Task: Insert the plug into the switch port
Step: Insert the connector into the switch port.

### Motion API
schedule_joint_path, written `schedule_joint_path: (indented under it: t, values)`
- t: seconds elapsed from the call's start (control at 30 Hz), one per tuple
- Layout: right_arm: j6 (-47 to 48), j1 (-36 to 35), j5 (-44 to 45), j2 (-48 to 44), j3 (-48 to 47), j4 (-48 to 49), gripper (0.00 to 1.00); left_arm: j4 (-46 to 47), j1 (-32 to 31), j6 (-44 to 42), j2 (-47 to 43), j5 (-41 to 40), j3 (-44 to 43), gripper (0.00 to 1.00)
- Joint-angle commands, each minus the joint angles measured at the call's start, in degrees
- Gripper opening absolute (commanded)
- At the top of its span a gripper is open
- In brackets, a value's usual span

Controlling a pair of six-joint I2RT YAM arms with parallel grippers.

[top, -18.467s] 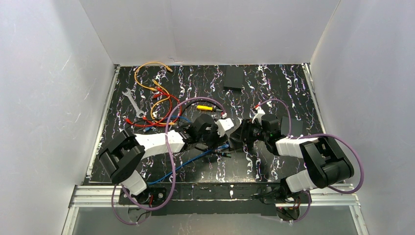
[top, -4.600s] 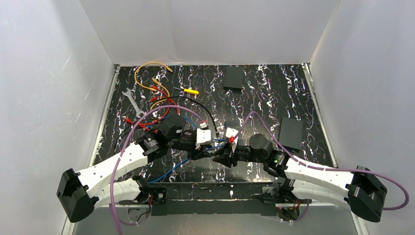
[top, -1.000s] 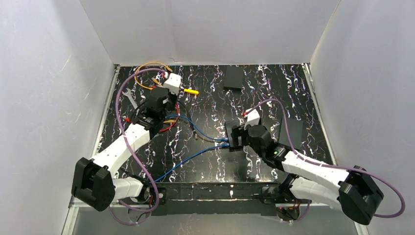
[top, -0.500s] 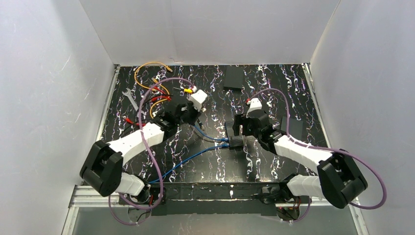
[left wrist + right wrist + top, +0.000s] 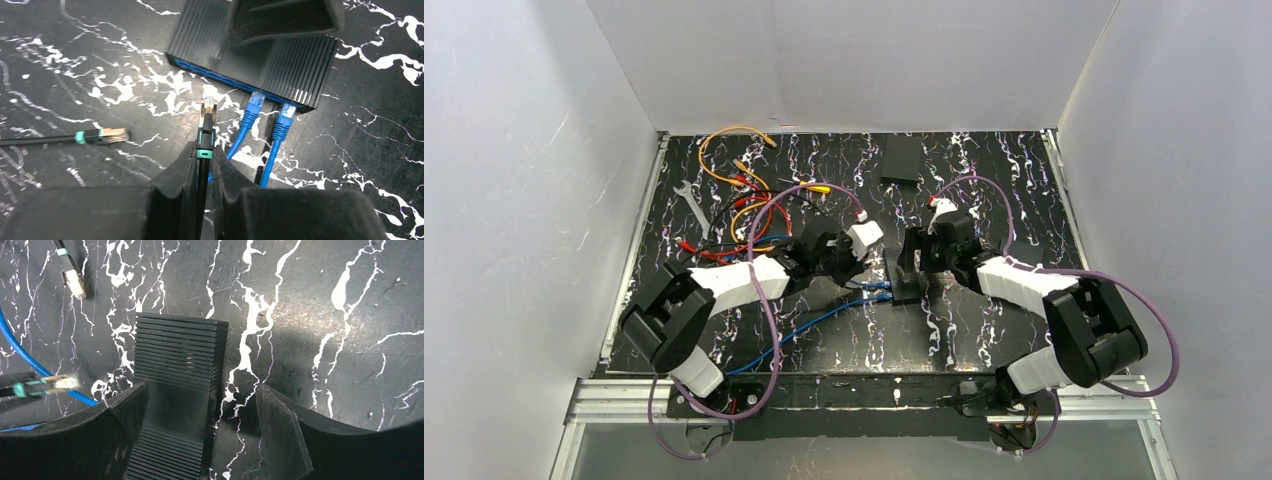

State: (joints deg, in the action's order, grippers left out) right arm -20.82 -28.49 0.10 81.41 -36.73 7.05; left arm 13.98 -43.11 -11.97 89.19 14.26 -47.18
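Here's the left gripper [image 5: 204, 157] clenched on the plug [image 5: 207, 112], pinching it just behind the head; nose aimed at the switch [image 5: 300, 65], near its port face but not in yet; two blue cables [image 5: 250, 120] sit plugged alongside; right gripper [image 5: 200, 390] spread wide astride the switch, grasping nothing; remaining, I'd say: line up a free port, push home.

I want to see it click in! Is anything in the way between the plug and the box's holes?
Nothing visible blocks it. The plug, pinched in the left gripper, points at the blue port row of the switch. Two blue cables sit plugged in just beside its path, not across it.
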Motion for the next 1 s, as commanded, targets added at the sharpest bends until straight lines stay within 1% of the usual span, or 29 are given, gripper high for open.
schedule_joint_path:
  t: [0.0,0.23,0.47,0.7,0.97]
  values:
    - [-1.1,1.8,-6.1,1.5,-1.3,3.4,0.86,3.3,-2.2,0.2,2.3,1.4,1.0,0.0]
    - [-1.1,3.2,-10.6,3.9,0.0,6.0,0.85,4.7,-3.4,0.4,4.7,-0.6,1.5,0.0]
    - [-1.1,3.6,-12.8,5.1,1.5,7.6,0.83,5.3,-3.8,0.0,6.4,-2.1,0.6,0.0]
    - [0.3,3.6,-15.4,6.5,2.1,8.3,0.8,5.7,-4.2,-1.6,8.3,-1.9,-0.5,0.0]
    - [0.5,3.6,-16.9,7.7,2.2,9.0,0.78,8.0,-4.5,-1.2,9.7,-1.7,-0.8,0.0]
